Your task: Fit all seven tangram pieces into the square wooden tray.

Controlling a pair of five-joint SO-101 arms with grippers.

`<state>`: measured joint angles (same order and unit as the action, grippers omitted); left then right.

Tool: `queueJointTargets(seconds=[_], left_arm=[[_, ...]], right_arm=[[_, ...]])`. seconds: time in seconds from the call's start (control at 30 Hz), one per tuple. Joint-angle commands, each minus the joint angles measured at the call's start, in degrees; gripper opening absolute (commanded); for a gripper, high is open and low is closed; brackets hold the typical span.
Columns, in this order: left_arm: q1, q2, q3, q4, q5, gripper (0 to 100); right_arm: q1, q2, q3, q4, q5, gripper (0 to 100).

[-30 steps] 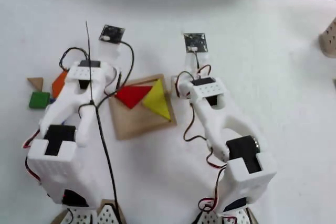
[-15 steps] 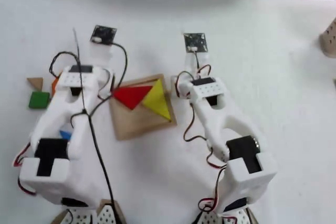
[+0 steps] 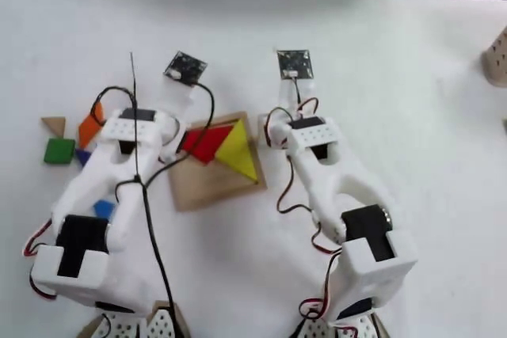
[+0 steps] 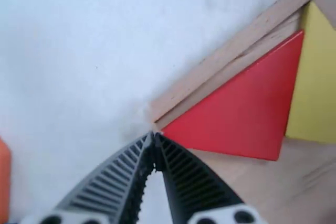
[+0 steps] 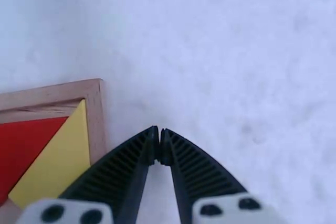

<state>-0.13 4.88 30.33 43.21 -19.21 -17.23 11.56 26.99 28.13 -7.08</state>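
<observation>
Left gripper (image 4: 154,142): fingers pressed together, nothing between them. The tips sit right at the left corner of the wooden tray (image 4: 226,56), just beside the sharp point of the red triangle (image 4: 241,119). I cannot tell whether they touch the rim.

Right gripper (image 5: 159,142): fingers also pressed together, empty. It hangs over bare white table (image 5: 236,51), just right of the tray's far right corner.

The tray lies between my two arms, turned at an angle. The red triangle and the yellow triangle (image 4: 315,77) lie flat in its far half, edge to edge, with the yellow one on the right. The near half is bare wood.

Loose pieces lie on the table left of the tray:
- a tan triangle (image 3: 54,124), farthest left
- a green square (image 3: 59,150) just near of it
- an orange piece (image 3: 89,127) beside my left arm
- a blue piece (image 3: 104,209), nearer, seen through a gap in that arm
</observation>
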Motion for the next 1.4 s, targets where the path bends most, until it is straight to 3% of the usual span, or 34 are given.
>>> queueJointTargets(seconds=[0.0, 0.27, 0.47, 0.6, 0.63, 0.73, 0.8, 1.13, 1.37], left_arm=[[1.01, -3.12, -0.09, -3.69, -0.70, 2], [3.21, -0.31, 0.70, -8.88, -0.70, 2], [-0.92, -5.58, 1.14, -6.42, -0.62, 2], [-2.95, -12.18, 6.15, -6.15, 5.36, 2], [-1.10, -12.70, 8.18, -7.21, 4.66, 2], [5.49, -12.70, 11.34, -6.68, -8.53, 2], [6.46, -12.44, 11.16, -5.19, -9.49, 2], [5.32, -6.20, 3.78, 0.70, -8.09, 2], [4.97, 6.29, -10.29, 8.62, -7.91, 2]], right_arm=[[0.22, -3.56, -2.37, 0.31, -0.35, 1.8], [0.31, -3.56, -2.37, 0.31, -0.35, 1.8], [0.40, -3.56, -2.37, 0.31, -0.35, 1.8], [0.40, -3.56, -2.37, 0.31, -0.35, 1.8], [0.40, -3.56, -2.37, 0.31, -0.35, 1.8], [0.40, -3.56, -2.46, 0.31, -0.35, 1.8], [0.57, -3.56, -2.37, 0.31, -0.35, 1.8], [0.66, -3.56, -2.29, 0.31, -0.35, 1.8], [0.66, -3.56, -2.29, 0.31, -0.35, 1.8]])
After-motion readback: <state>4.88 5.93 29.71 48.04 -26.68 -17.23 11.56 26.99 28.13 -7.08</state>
